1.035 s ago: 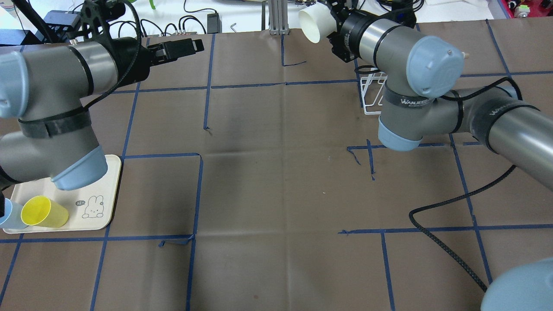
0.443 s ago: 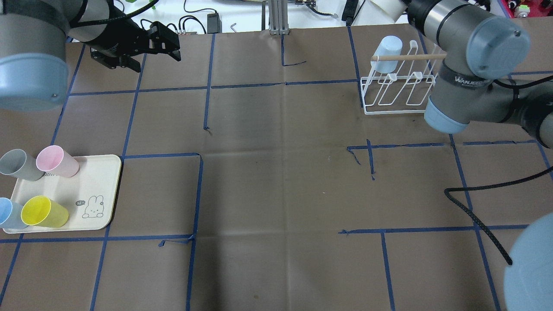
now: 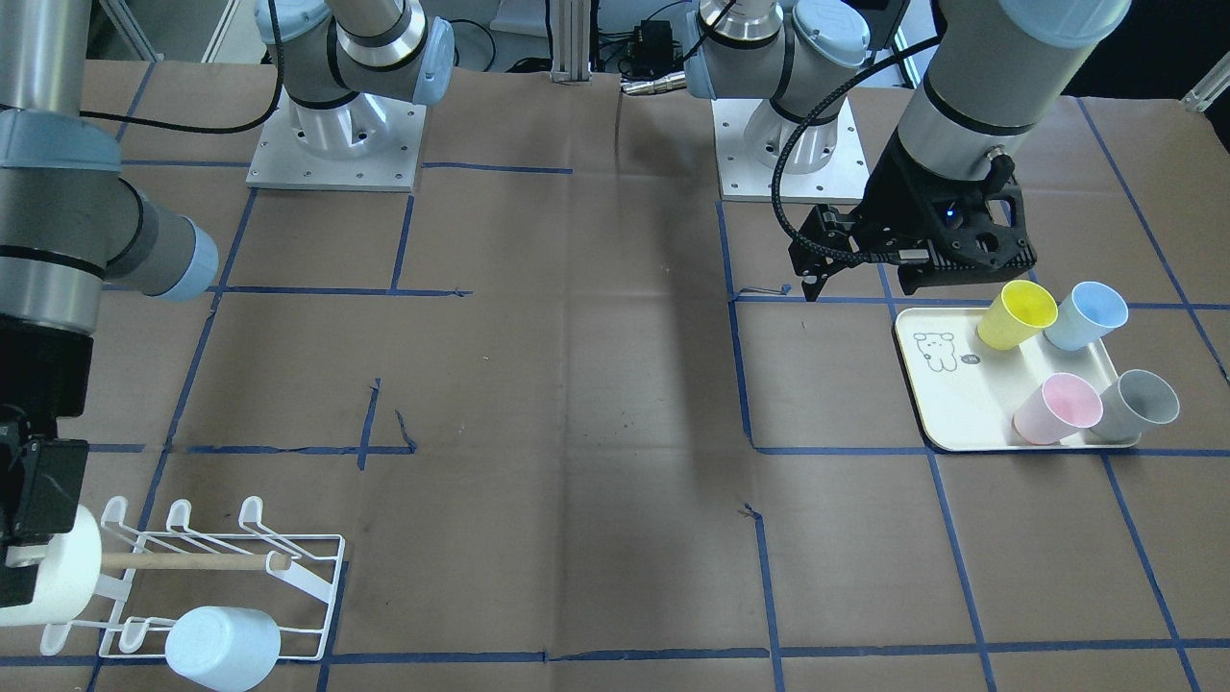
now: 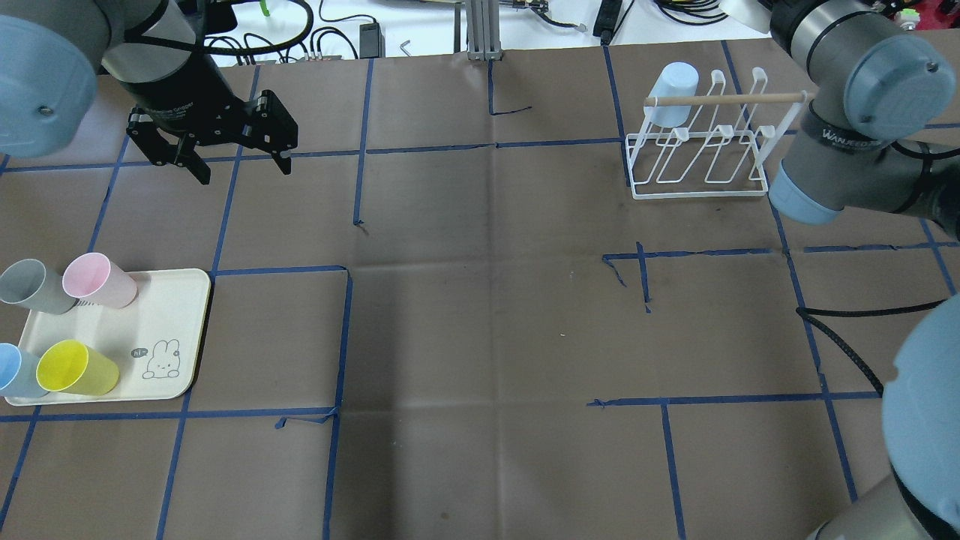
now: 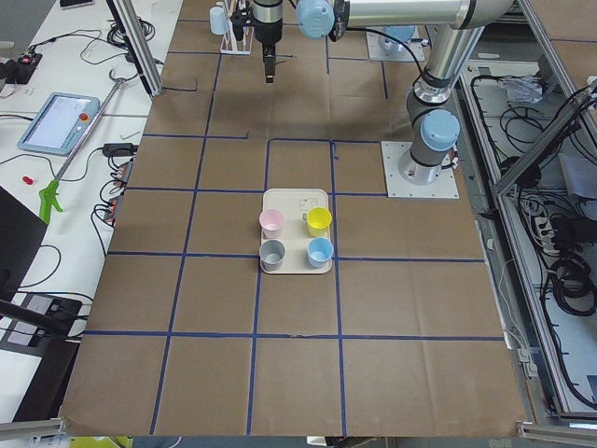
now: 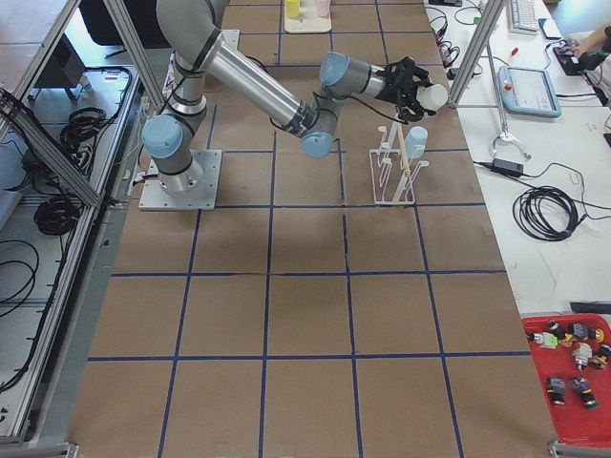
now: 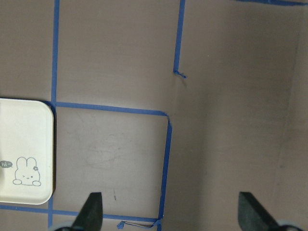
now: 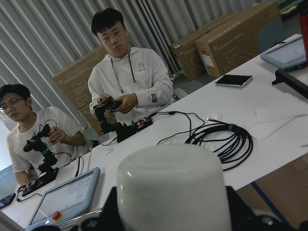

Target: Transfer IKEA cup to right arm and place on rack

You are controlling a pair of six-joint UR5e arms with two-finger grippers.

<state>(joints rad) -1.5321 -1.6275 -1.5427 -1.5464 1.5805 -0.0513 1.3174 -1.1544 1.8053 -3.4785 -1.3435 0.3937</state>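
Note:
My right gripper (image 3: 38,562) is shut on a white IKEA cup (image 3: 58,588), held on its side high in the air near the white wire rack (image 3: 312,586). The cup fills the bottom of the right wrist view (image 8: 173,192). A pale blue cup (image 4: 671,90) hangs on the rack (image 4: 697,191). My left gripper (image 4: 244,169) is open and empty, pointing down over bare table beyond the tray; its fingertips (image 7: 91,211) show wide apart.
A cream tray (image 4: 176,322) with a bunny drawing holds yellow (image 4: 75,367), pale blue (image 4: 15,371), pink (image 4: 97,279) and grey (image 4: 34,285) cups at the near left. Blue tape lines cross the brown table. Cables lie past the far edge; two people sit there.
My right arm carried the white cup rightward, from the far middle to past the rack. My left arm swung back and turned its open gripper downward, uncovering the tray.

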